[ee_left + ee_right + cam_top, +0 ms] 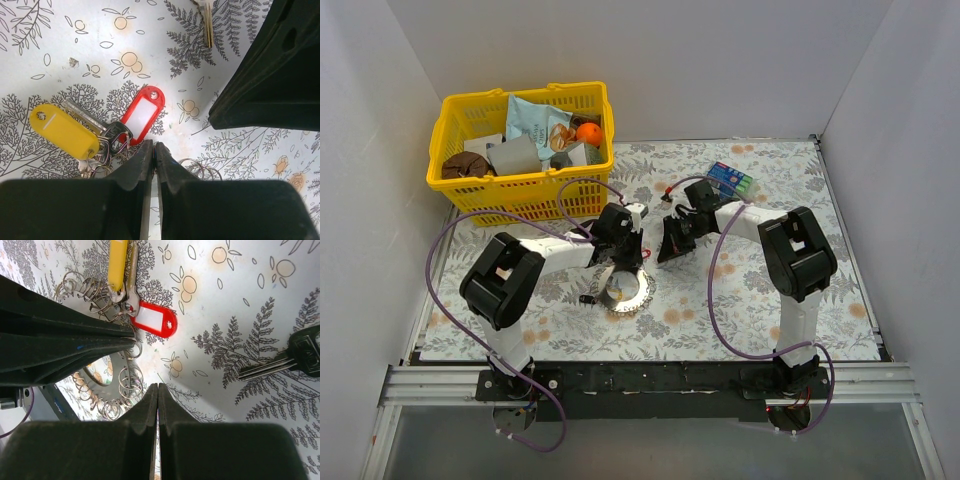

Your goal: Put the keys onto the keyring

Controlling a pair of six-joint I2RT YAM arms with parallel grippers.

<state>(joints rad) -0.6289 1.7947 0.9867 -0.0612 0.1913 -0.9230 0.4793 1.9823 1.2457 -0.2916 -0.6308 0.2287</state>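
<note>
Two hands hover low over the floral worktop point(855, 290), close together near its middle. The left hand point(154, 150) is clenched, fingertips pressed tight right at the edge of the keys point(116, 135). I can't tell whether a small ring is pinched between them. That bunch lies flat, with a yellow tag point(62, 131) on one side, a red tag point(145, 112) on the other and a silver blade between. The right hand point(157, 389) is clenched too, nothing between its tips, poised just beside the left hand. The keyring point(632, 292) lies on the worktop under the left hand, small wire loops crowding its rim. One dark-headed key point(300, 355) lies apart from the bunch. At the back left stands a yellow basket point(520, 203), and a blue-green packet point(730, 178) lies behind the right arm.
</note>
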